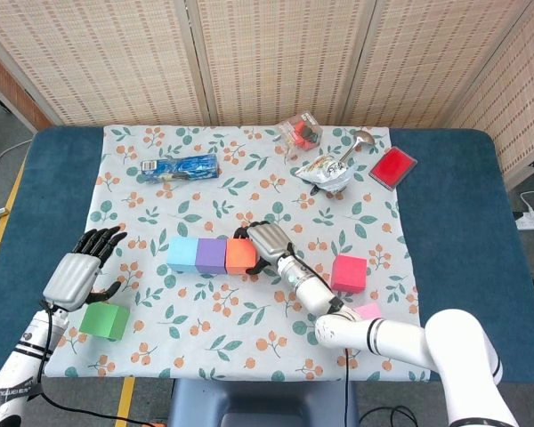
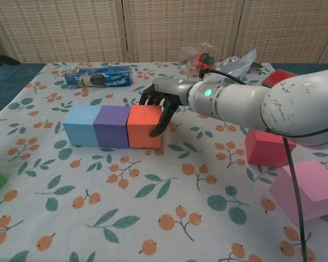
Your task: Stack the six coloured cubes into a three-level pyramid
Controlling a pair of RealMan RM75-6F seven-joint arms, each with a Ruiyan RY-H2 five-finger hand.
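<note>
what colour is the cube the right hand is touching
Orange, beside the purple cube; clearest in the chest view.

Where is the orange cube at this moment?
The orange cube sits mid-table in the head view, at the right end of a row against the purple cube, with the right hand on its right side.
</note>
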